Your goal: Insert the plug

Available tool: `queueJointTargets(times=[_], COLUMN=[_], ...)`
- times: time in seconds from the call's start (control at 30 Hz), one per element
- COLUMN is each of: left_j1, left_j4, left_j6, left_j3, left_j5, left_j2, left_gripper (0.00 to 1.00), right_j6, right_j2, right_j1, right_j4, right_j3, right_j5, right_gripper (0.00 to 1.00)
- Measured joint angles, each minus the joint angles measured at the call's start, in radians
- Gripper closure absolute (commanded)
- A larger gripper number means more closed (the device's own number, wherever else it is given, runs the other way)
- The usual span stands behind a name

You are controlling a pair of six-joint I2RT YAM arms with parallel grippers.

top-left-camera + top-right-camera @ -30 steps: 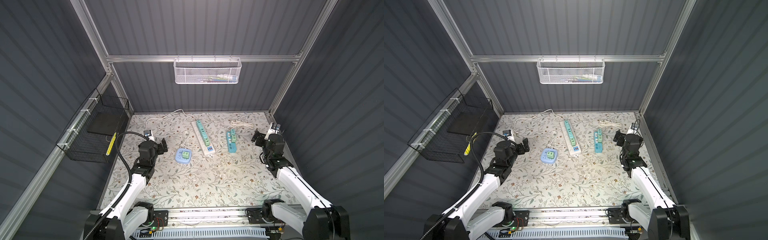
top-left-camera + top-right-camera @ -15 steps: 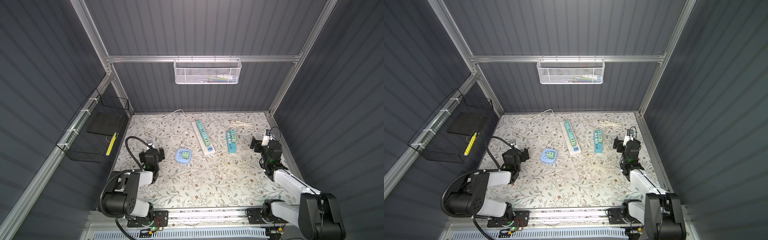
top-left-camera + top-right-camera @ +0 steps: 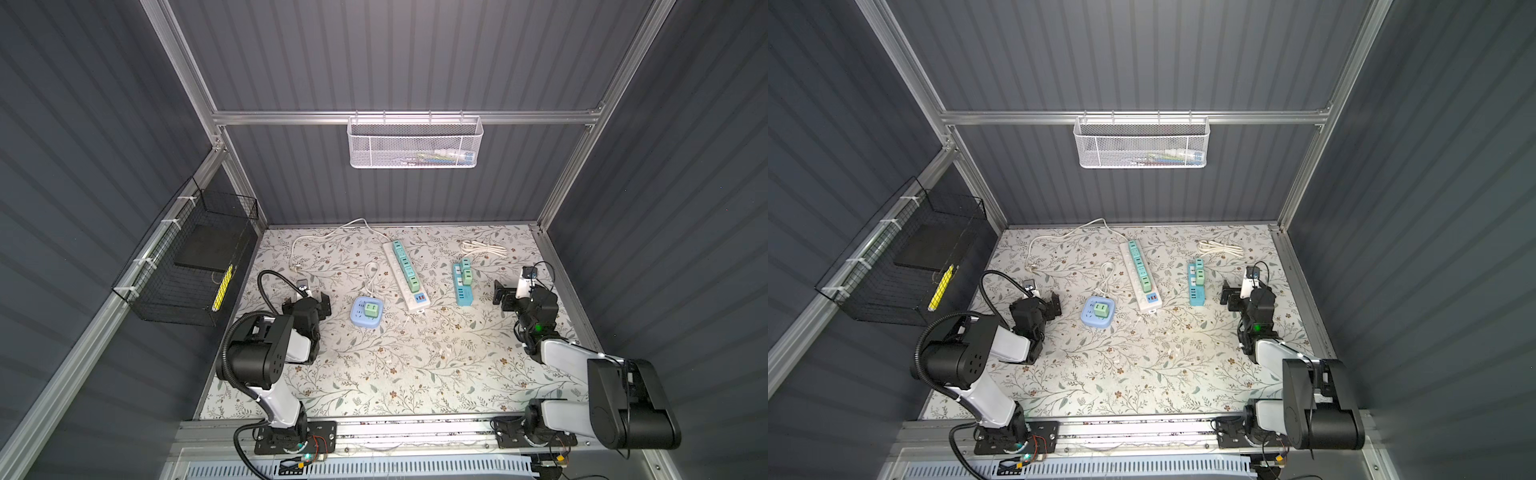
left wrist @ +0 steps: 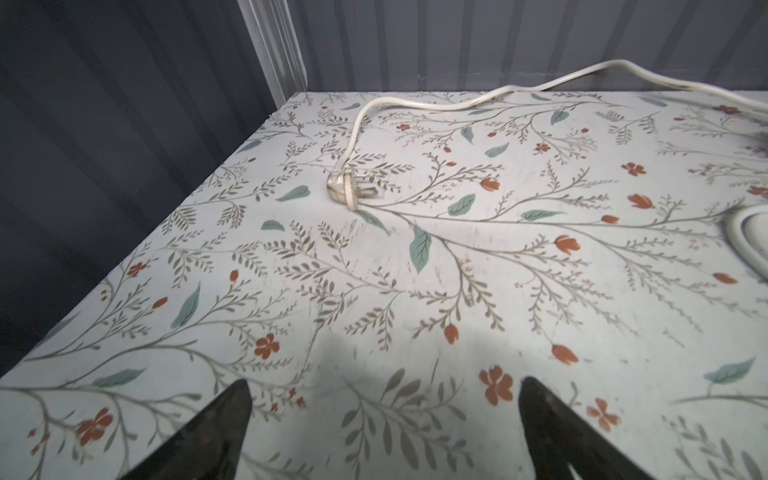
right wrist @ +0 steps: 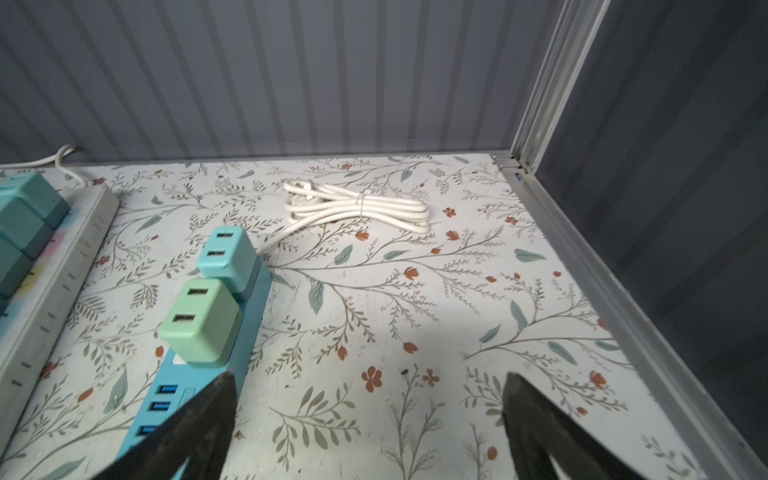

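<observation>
We see the plug (image 4: 349, 189) lying on its side on the flowered table (image 3: 415, 365), in the left back part and clear of every socket. Its white cord (image 3: 332, 235) runs back along the wall and round to the long white power strip (image 3: 405, 270), which carries a row of green adapters.

The left gripper (image 3: 314, 296) sits near the plug, apart from it, with its jaws spread wide and nothing between them; bare table lies between gripper and plug. Beside this gripper, toward the middle, stands a square blue socket block (image 3: 365, 313) with one green adapter in it.

The right gripper (image 3: 502, 296) is likewise spread and empty, just beside the blue power strip (image 3: 462, 282), well apart from the plug. A tied cord bundle (image 3: 482, 248) lies behind that strip.

The left wrist view shows the plug's metal pins, too small to make out in both top views. The right wrist view shows the blue strip's two adapters (image 5: 208, 299). Only the top views show the white basket (image 3: 415, 143) and the black basket (image 3: 187, 266) on the walls.
</observation>
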Motion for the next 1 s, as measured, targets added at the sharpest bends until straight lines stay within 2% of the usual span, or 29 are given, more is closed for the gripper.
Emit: queueJointTargets(times=[0.2,1.0], left_j1=[0.007,0.018], left_j4=[-0.053,-0.105], left_j6=[0.023,0.027], left_j3=[0.055,0.056], left_j5=[0.069,0.106], left_j2=[0.0,0.0], left_gripper=[0.0,0.0], right_j6=[0.004,0.038], right_j2=[0.106,0.105], right_j1=[0.0,-0.021], right_j4=[0.126,0.164], right_j3=[-0.039,-0.029], right_j5=[0.008,0.058], right_gripper=[0.01,0.01])
